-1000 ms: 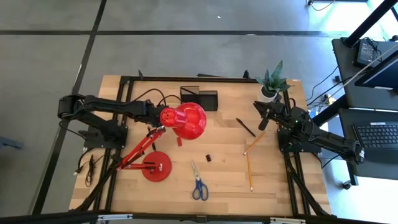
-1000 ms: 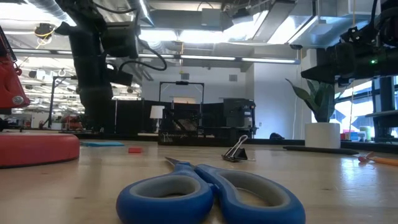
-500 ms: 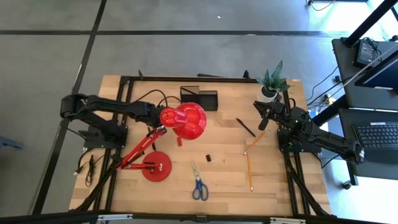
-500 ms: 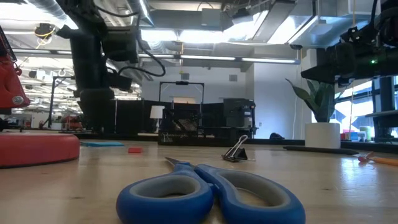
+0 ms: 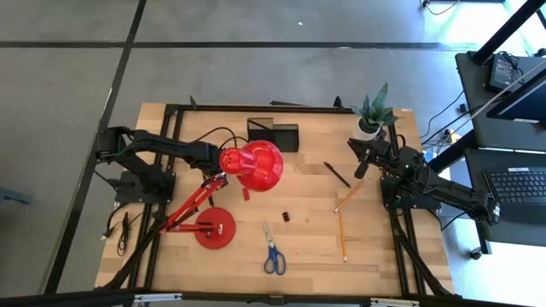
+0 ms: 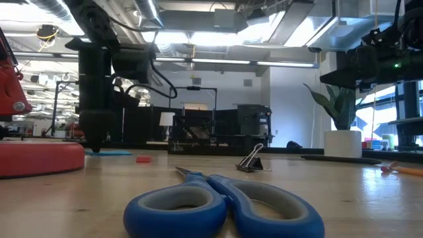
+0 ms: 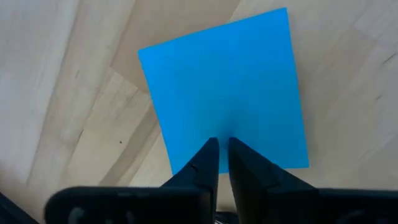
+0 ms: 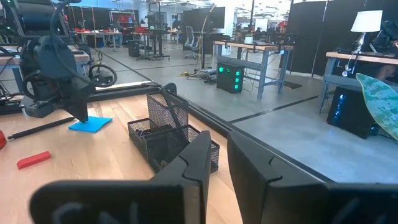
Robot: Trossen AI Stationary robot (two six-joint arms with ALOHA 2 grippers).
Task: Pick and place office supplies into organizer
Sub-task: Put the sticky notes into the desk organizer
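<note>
The left end effector point(image 7: 222, 146) stands nearly closed, tips pointing straight down onto the flat blue block point(image 7: 225, 93) near the desk's far edge, beside the organizer point(image 5: 273, 135); it is the nearer arm.

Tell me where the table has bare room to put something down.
Bare wood lies along the near edge right of the scissors, and between the organizer and the plant. It is crowded around the red lamp and near the pencils.
</note>
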